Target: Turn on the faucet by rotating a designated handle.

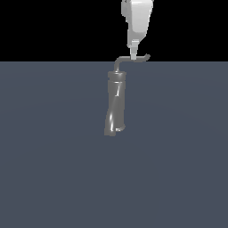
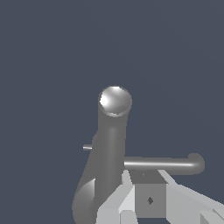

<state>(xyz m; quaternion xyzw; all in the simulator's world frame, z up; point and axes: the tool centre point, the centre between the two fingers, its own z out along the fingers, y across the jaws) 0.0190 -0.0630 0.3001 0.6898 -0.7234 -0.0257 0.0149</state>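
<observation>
The grey floor (image 1: pixel 53 169) fills the lower part of the exterior view, and the faucet (image 1: pixel 115 104) stands on it near the middle, a tall, slightly twisted metal column leaning a little. Above it the white gripper (image 1: pixel 133 57) hangs straight down from the top of the frame, its tip meeting the horizontal run of the handle (image 1: pixel 138 59), the thin bent rod that rises from the column's top and reaches toward the exterior view's right, ending in a small upturned tip. The contact sits well out along the rod from the column, which, judged from here, gives a long lever for swinging the rod around the column's axis. In the wrist view the handle (image 2: pixel 162 164) crosses just in front of the pale fingers (image 2: pixel 127 197), and the column (image 2: pixel 109 144) looms beside them. Whether the jaws pinch the rod or merely rest against it cannot be told.
</observation>
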